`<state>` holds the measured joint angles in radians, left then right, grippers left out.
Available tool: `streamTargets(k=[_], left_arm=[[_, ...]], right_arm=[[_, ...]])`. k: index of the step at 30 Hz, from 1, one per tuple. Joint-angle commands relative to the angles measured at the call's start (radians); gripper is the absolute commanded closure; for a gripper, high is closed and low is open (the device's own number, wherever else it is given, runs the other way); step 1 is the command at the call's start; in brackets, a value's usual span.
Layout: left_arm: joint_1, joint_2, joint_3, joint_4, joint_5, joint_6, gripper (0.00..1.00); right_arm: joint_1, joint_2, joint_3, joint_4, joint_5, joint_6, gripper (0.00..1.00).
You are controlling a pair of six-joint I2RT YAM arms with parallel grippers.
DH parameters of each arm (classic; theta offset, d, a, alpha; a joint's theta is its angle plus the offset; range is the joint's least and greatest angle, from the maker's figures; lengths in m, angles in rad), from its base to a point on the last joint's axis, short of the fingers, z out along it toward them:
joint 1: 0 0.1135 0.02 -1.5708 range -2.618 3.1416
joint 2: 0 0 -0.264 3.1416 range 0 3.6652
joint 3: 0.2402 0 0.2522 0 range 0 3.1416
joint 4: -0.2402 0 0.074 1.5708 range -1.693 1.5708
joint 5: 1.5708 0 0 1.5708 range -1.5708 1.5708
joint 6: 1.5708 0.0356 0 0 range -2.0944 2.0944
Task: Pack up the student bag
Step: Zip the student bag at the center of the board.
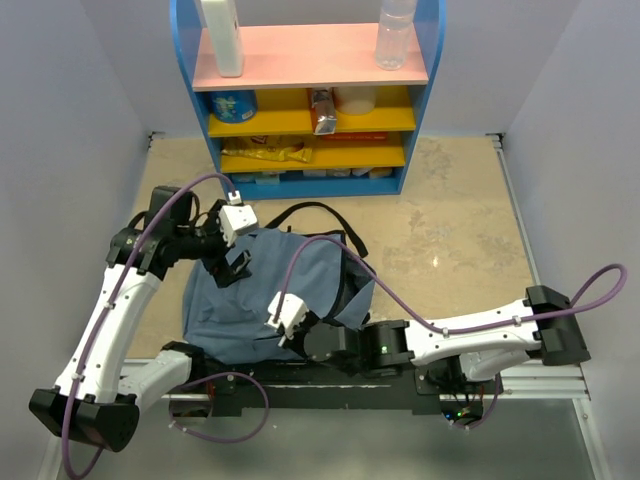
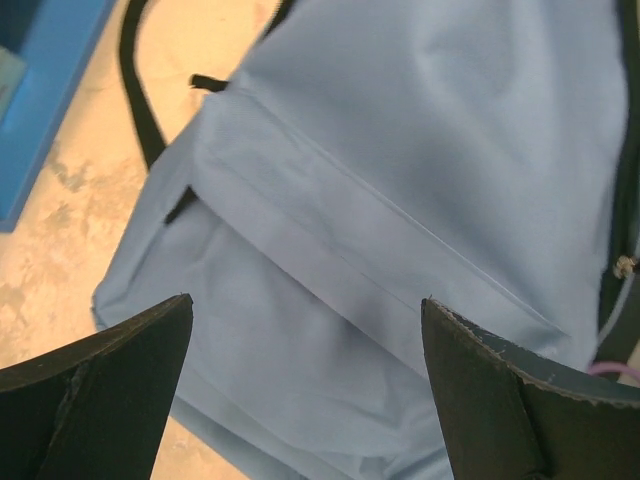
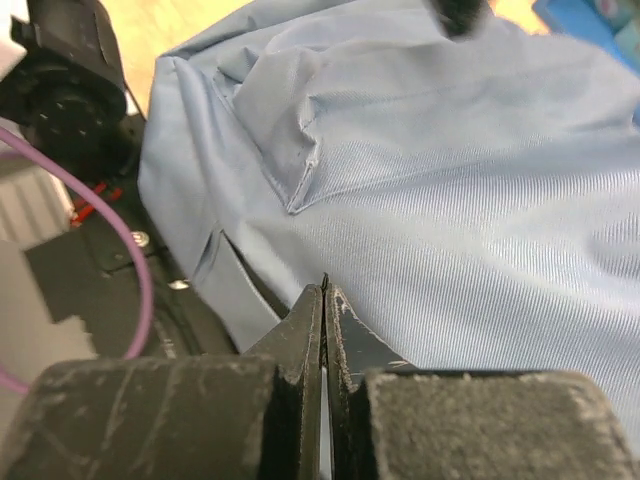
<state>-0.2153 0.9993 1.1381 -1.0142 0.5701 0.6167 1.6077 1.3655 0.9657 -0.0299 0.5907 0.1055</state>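
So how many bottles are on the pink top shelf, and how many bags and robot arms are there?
Bottles on the pink top shelf: 2 (white bottle, clear bottle)
Bags: 1 (student bag)
Robot arms: 2 (left arm, right arm)
Total: 5
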Motion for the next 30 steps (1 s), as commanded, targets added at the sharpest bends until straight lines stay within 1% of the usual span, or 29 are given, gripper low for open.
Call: streamTargets(k=[1,2,4,5,8,9,11,14,16,18,24,26,30], left_arm=[[0.007,-0.022,0.080,-0.171,0.157,0.165,0.00],[0.007,-0.021,0.089,-0.207,0.175,0.231,0.00],[0.005,-0.011,0.118,-0.303,0.244,0.299,0.00],[-0.005,-0.011,0.118,-0.302,0.255,0.288,0.00],[-0.128,-0.034,0.097,-0.302,0.238,0.278,0.00],[-0.215,-0.040,0.077,-0.300,0.217,0.275,0.00],[-0.269,-0.039,0.057,-0.290,0.179,0.259,0.00],[-0.326,-0.016,-0.009,-0.239,0.105,0.250,0.00],[-0.357,-0.005,-0.052,-0.204,0.082,0.235,0.00],[-0.415,0.007,-0.080,-0.178,0.062,0.189,0.00],[-0.556,-0.028,-0.173,-0.009,-0.015,0.057,0.00],[-0.611,-0.033,-0.182,0.012,-0.056,0.023,0.00],[-0.633,-0.001,-0.144,-0.001,-0.041,0.017,0.00]], right_arm=[[-0.003,-0.042,-0.071,0.059,0.055,0.198,1.00],[-0.002,-0.043,-0.079,0.053,0.061,0.220,1.00],[0.000,-0.051,-0.096,0.053,0.069,0.264,1.00],[0.001,-0.055,-0.099,0.047,0.078,0.276,1.00],[0.001,-0.060,-0.108,0.033,0.115,0.329,1.00],[0.001,-0.065,-0.110,0.004,0.130,0.344,1.00],[0.000,-0.080,-0.108,-0.036,0.190,0.404,1.00],[0.000,-0.109,-0.113,-0.056,0.233,0.467,1.00],[0.000,-0.118,-0.111,-0.071,0.268,0.514,1.00],[0.001,-0.126,-0.108,-0.097,0.290,0.566,1.00],[0.000,-0.158,-0.146,-0.125,0.301,0.658,1.00],[0.001,-0.169,-0.163,-0.123,0.297,0.678,1.00],[0.001,-0.190,-0.189,-0.134,0.291,0.738,1.00]])
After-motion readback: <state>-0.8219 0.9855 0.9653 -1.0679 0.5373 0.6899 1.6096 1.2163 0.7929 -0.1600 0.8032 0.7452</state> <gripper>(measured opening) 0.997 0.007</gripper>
